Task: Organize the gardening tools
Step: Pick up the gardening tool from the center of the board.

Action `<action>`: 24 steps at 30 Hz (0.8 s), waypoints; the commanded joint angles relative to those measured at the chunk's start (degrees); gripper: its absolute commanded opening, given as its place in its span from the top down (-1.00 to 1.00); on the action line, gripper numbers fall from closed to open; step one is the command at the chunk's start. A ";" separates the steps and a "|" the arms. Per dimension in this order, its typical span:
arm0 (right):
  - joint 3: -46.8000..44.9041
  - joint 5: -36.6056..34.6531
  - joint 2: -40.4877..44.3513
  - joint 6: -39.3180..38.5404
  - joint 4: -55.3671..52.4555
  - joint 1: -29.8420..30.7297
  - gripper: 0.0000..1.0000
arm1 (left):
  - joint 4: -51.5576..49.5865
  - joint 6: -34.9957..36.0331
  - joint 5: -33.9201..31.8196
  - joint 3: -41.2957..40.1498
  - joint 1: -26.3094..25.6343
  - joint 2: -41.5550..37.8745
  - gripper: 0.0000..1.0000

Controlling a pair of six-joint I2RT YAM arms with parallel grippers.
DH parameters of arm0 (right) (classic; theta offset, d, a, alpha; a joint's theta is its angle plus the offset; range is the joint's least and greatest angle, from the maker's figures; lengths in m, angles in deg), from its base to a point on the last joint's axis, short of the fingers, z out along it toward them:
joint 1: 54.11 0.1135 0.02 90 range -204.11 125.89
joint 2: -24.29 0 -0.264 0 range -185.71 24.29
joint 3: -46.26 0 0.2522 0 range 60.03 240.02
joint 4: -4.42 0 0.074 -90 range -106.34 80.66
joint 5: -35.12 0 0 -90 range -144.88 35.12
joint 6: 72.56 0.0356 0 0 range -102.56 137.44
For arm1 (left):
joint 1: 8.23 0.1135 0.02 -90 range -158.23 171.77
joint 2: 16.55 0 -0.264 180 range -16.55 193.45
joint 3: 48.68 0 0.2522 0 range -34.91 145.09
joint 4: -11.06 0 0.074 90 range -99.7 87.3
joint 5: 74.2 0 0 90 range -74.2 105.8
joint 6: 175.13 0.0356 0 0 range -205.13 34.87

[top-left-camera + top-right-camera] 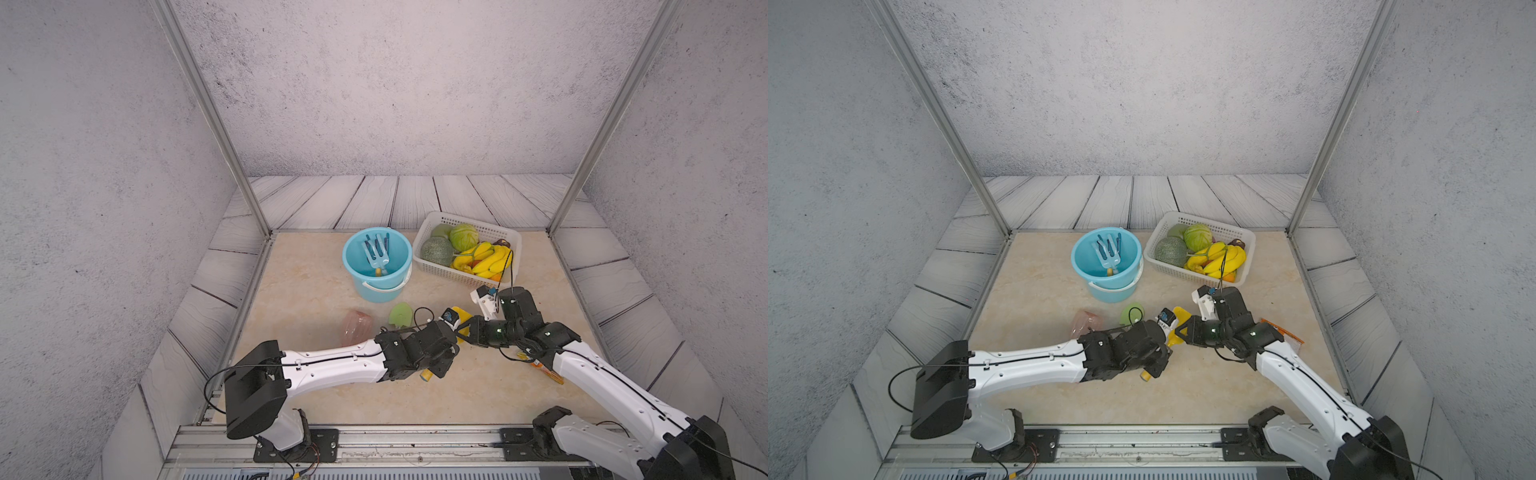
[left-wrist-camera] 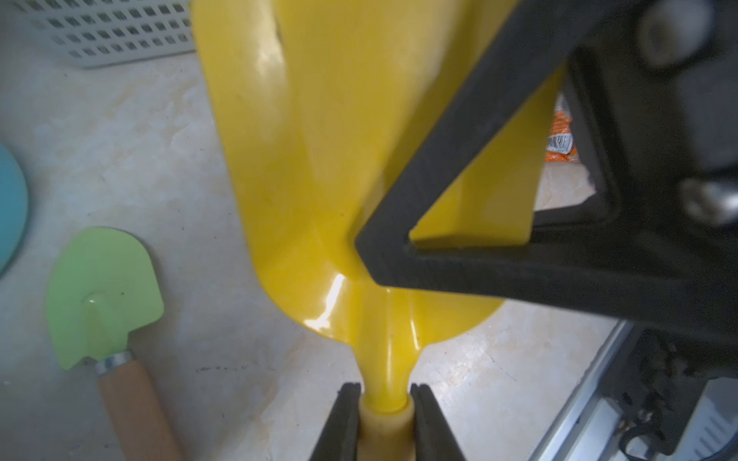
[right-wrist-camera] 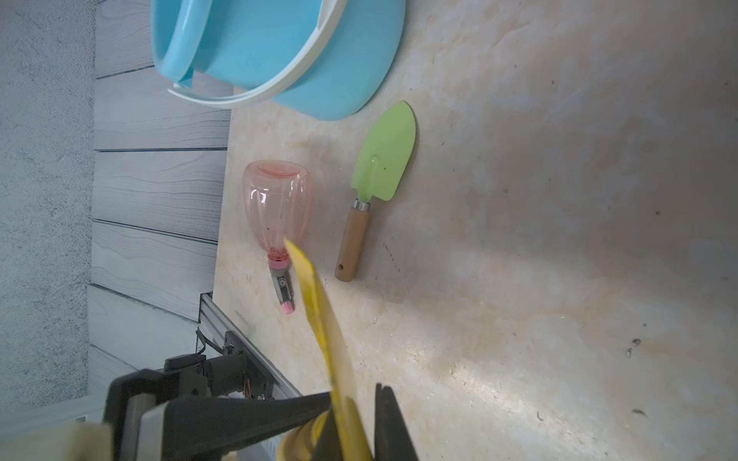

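A yellow trowel (image 2: pixel 319 159) is held off the table (image 1: pixel 316 291), low in the middle of both top views, where the two arms meet and cover most of it. Only a corner of the blade (image 1: pixel 460 314) and the pale butt of the handle (image 1: pixel 426 375) show there.

The left gripper (image 2: pixel 384 389) is clenched on the trowel's neck, just where the blade meets the handle. The right gripper (image 3: pixel 355 393) has one finger on each face of the blade, which is seen edge-on and blurred at the bottom of the right wrist view. It appears to be pinching the blade.

A green trowel (image 3: pixel 383 159) with a wooden handle lies flat on the table, just left of the arms in a top view. The left arm cuts off its handle there. Further left is a pink spray bottle (image 3: pixel 277 199), on its side and faint against the table.

A blue fork (image 1: pixel 376 253) stands inside the light-blue bucket (image 1: pixel 345 253), above centre, with its handle end down and mostly hidden. To the right of the bucket is a white basket (image 1: pixel 436 217) of fruit and vegetables. An orange packet (image 1: pixel 548 372) pokes out from under the right arm, its print too small to read.
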 commanded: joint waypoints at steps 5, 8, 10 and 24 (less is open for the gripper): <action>1.98 -1.85 2.09 -2.13 -3.93 0.46 0.11 | -1.98 0.14 -1.48 1.14 2.10 -0.34 1.00; 2.44 -2.48 3.55 -2.71 -6.00 0.44 0.00 | -2.43 -0.04 -2.32 0.45 3.81 -2.32 1.00; 2.28 -2.88 5.04 -2.77 -6.67 0.48 -0.06 | -2.35 -0.04 -2.67 -0.38 5.55 -3.85 1.00; -3.18 -4.56 7.97 -1.87 -3.62 0.47 -0.12 | -1.29 5.52 -3.94 5.90 25.91 -11.85 1.00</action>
